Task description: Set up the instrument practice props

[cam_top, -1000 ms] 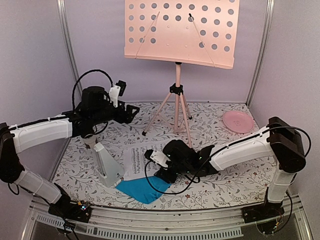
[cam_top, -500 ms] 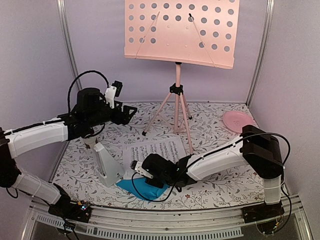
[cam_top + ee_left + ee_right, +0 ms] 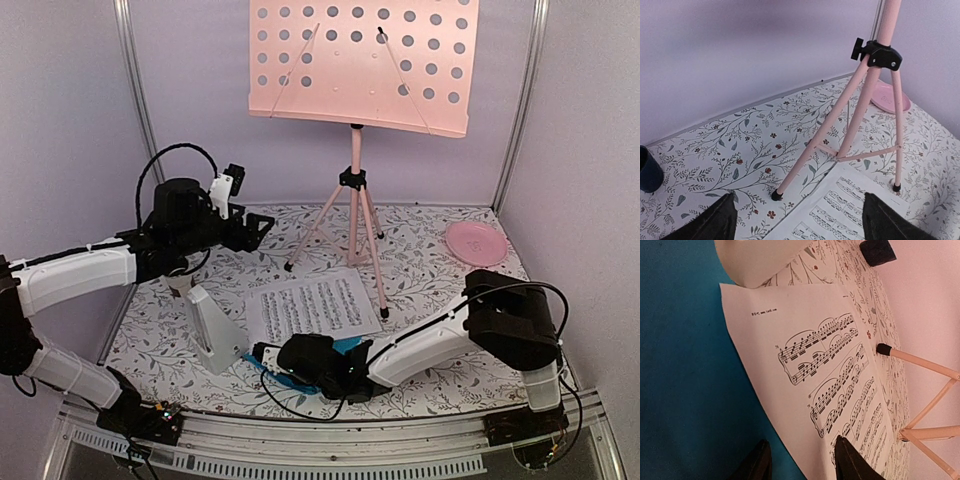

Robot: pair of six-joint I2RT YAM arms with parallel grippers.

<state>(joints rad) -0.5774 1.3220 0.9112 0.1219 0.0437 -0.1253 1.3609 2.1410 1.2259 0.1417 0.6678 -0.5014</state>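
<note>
I see right jaws half spread, low at near edge, straddling white sheet [image 3: 830, 365] margin over blue sheet [image 3: 690, 370]. Left jaws wide, empty, toward far edge beside stand [image 3: 354, 190]. My plan: catch white only, pinch margin, lift slowly, no creasing.

Pink music stand [image 3: 360, 90], white sheet [image 3: 312, 305], bright blue sheet [image 3: 680, 390], floral table cover [image 3: 430, 270], pink plate [image 3: 476, 242]

Pink music stand [image 3: 355, 180] upright; white sheet [image 3: 310, 305] and blue sheet [image 3: 685, 390] lie flat together beside upright metronome [image 3: 213, 325]
</note>
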